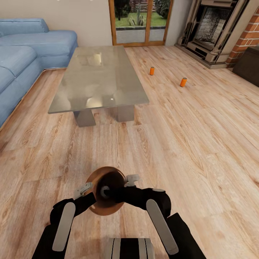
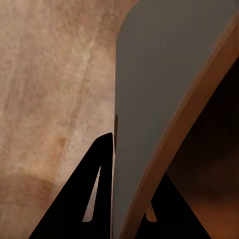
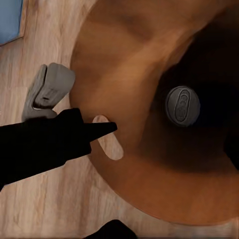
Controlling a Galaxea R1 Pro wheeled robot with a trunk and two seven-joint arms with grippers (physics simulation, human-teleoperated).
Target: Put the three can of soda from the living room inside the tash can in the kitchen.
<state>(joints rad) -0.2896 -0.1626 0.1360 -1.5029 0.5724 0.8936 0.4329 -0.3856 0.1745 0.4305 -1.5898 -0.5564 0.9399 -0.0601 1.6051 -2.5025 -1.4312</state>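
Low in the head view, the coppery trash can [image 1: 106, 172] hangs over the wood floor in front of me. My left gripper [image 1: 85, 188] is shut on its rim; the left wrist view shows the bin wall [image 2: 164, 74] pinched between the fingers of that gripper [image 2: 130, 199]. My right arm [image 1: 144, 197] reaches across the bin's mouth. The right gripper [image 3: 113, 177] is open above the bin [image 3: 129, 64], a fingertip of the left one by a handle cut-out [image 3: 108, 142]. One soda can [image 3: 182, 105] lies deep inside, grey top showing. Two orange cans [image 1: 151, 71] [image 1: 183, 82] stand on the floor far ahead to the right.
A low grey table [image 1: 99, 77] stands ahead, left of the two cans. The blue sofa [image 1: 21, 54] runs along the left. A brick fireplace [image 1: 216, 28] and a dark cabinet [image 1: 248, 64] sit at the far right. Open plank floor [image 1: 201, 144] lies between me and the cans.
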